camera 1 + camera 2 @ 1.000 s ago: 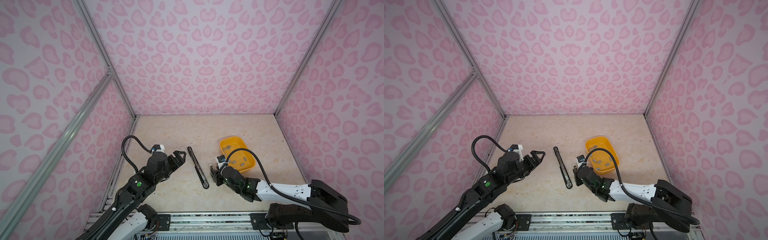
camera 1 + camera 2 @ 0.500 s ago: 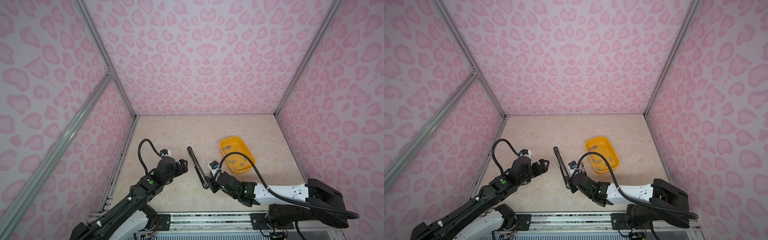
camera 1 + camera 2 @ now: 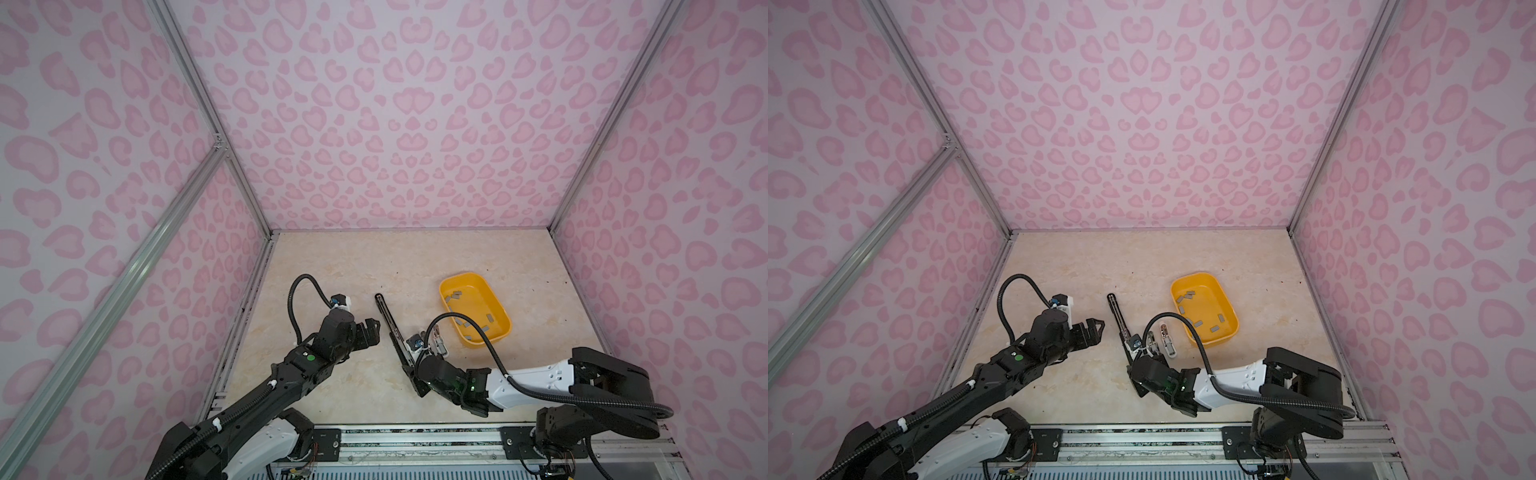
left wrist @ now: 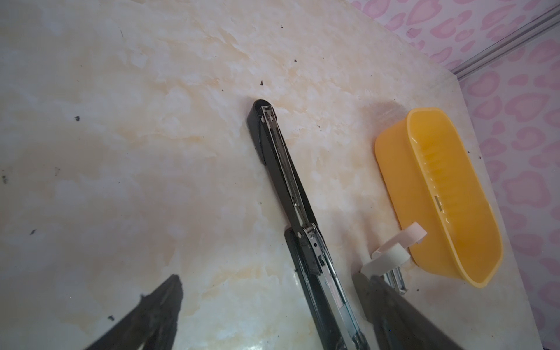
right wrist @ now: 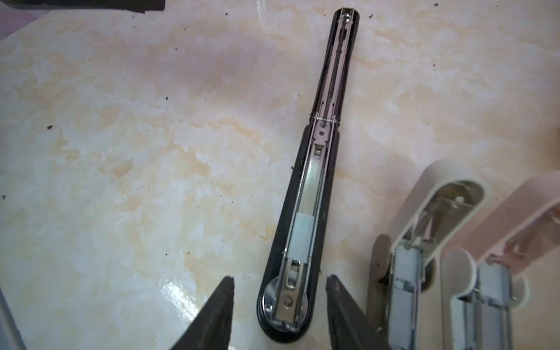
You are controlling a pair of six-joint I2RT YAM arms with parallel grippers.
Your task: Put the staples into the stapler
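Note:
The black stapler point(image 3: 395, 332) point(image 5: 312, 188) lies folded open flat on the table in both top views point(image 3: 1123, 324). A grey strip of staples point(image 5: 301, 236) sits in its metal channel. More staples point(image 3: 455, 296) point(image 3: 1187, 296) lie loose in the yellow tray point(image 3: 505, 322). My right gripper point(image 5: 280, 279) point(image 3: 415, 384) is open, its fingers either side of the stapler's near end without touching it. My left gripper point(image 3: 374, 332) point(image 4: 268, 281) hangs open just left of the stapler point(image 4: 291, 181), with nothing held.
Two small staplers, one white point(image 5: 424, 227) and one pink point(image 5: 515, 212), stand open between the black stapler and the yellow tray point(image 3: 1235, 320) point(image 4: 439, 197). Pink patterned walls close in the table on three sides.
My right gripper moved left and toward the front edge, from beside the small staplers to the black stapler's near end, and its jaws widened. My left arm reached in closer to the stapler.

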